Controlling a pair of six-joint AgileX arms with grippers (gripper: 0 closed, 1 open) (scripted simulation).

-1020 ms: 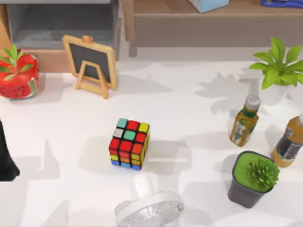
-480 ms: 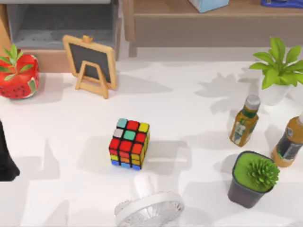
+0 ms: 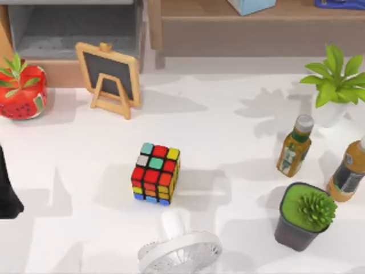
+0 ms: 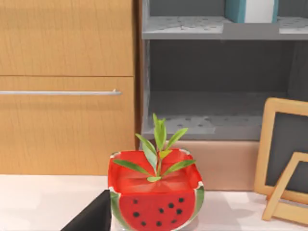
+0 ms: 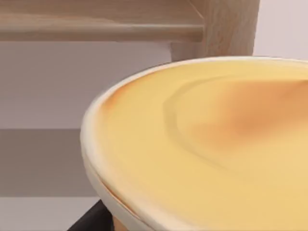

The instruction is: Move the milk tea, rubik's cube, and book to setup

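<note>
The rubik's cube (image 3: pixel 155 173) sits mid-table (image 3: pixel 228 142), well apart from the left arm (image 3: pixel 7 191) at the left edge; can't tell either pincer's state.

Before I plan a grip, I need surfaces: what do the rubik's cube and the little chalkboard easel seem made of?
The rubik's cube looks like hard black plastic with smooth, slightly glossy coloured stickers; the dark edges between squares suggest that. The chalkboard easel appears to be pale, unpainted wood framing a matte dark slate-like panel, though the panel's real material is open.
</note>
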